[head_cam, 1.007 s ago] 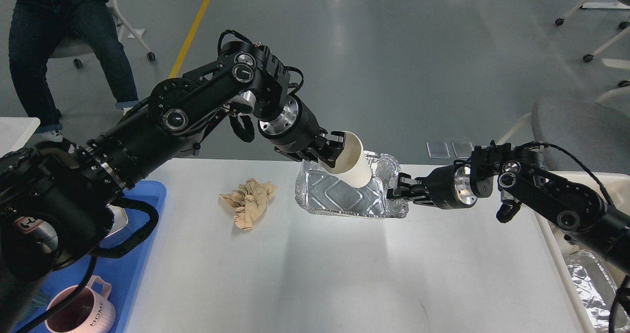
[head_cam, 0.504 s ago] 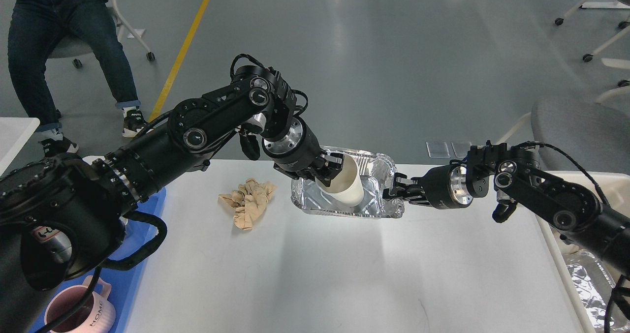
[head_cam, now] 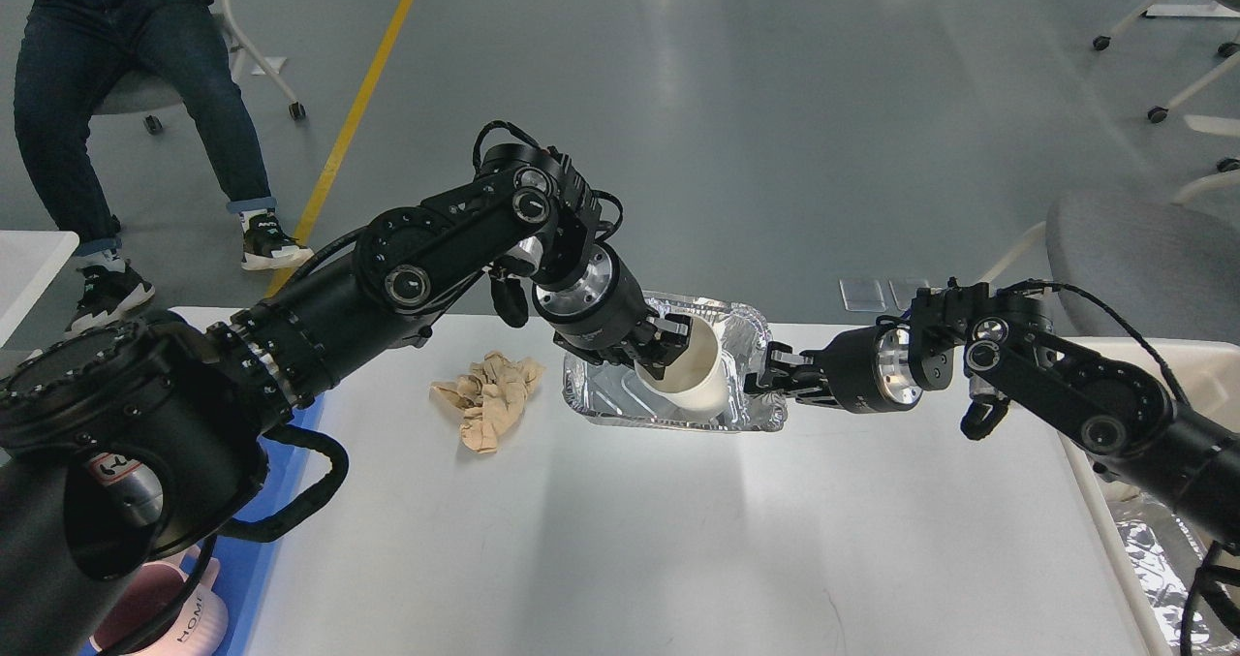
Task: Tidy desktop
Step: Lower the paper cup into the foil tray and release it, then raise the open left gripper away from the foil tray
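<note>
- The pink ceramic mug (head_cam: 174,617) marked HOME sits on the blue plastic tray (head_cam: 254,549) at the lower left; my left arm covers most of both, more than a second ago, and the picture edge cuts the mug off.
- The crumpled tan paper napkin (head_cam: 489,394) lies on the large white rectangular counter (head_cam: 620,530), just left of the foil container, where it lay before.
- The left end effector (head_cam: 668,341) is clamped on the rim of the white paper cup (head_cam: 699,375). It has come down since a second ago, and the cup now stands tilted inside the container, its base at or near the floor; contact cannot be told.
- The crinkled silver aluminium-foil container (head_cam: 678,409) is held up above the counter near its far edge, and has shifted slightly left and settled flatter than before. Its inside is partly hidden by the cup.
- The right end effector (head_cam: 765,377) is closed on the container's right rim, as earlier; its fingers are small and dark, so the exact grip is hard to make out.
- At the far right, a white tray (head_cam: 1114,530) holds more foil (head_cam: 1158,559), cut off by the picture edge and the right arm.
</note>
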